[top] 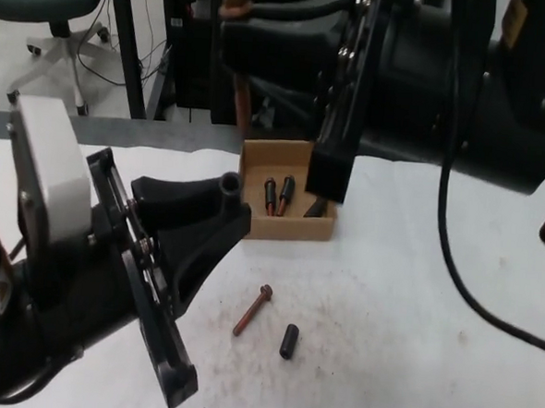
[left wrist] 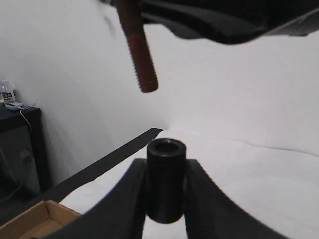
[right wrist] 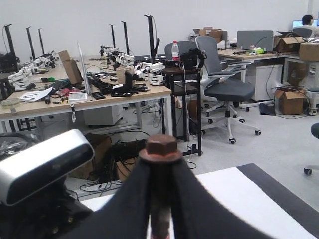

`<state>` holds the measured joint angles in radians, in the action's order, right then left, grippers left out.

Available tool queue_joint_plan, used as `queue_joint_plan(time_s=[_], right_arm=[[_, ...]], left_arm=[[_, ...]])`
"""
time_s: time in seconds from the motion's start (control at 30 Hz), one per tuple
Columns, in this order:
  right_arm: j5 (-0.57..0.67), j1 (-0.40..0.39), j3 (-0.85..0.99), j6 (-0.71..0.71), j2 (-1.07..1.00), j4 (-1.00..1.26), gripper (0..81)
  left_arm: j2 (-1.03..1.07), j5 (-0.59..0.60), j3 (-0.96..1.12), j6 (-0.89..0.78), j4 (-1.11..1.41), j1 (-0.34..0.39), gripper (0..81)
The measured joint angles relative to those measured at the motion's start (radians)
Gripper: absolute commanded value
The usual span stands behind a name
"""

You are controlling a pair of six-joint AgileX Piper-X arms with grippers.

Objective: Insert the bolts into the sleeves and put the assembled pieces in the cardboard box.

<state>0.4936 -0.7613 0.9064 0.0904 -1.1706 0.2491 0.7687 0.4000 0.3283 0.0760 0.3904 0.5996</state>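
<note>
— Left gripper (left wrist: 166,172)?
— Clamped on a black sleeve (left wrist: 166,199); held upright, open mouth up, raised off the bench (top: 387,294).
— Right gripper (right wrist: 160,172)?
— Pinched around a rusty bolt (right wrist: 160,148) just under the head; threaded end hanging above the sleeve's mouth, apart from it, a little off to one side.
— Cardboard box (top: 290,227)?
— Far middle of the bench; two assembled pieces (top: 270,196) lying side by side inside.
— Anything loose?
— A second bolt (top: 253,310) and second sleeve (top: 289,340); flat on the bench, near each other, not touching, nearer than the box.
</note>
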Motion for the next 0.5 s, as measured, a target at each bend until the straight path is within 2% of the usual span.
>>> queue_joint_plan(time_s=[0.27,0.5], right_arm=[[0.000,-0.030,0.000,-0.015,0.000,0.005,0.8],[0.000,-0.032,0.000,-0.015,0.000,0.005,0.8]], left_arm=[[0.000,-0.108,0.000,0.003,-0.004,0.000,0.2],[0.000,-0.121,0.000,-0.019,0.070,0.000,0.2]])
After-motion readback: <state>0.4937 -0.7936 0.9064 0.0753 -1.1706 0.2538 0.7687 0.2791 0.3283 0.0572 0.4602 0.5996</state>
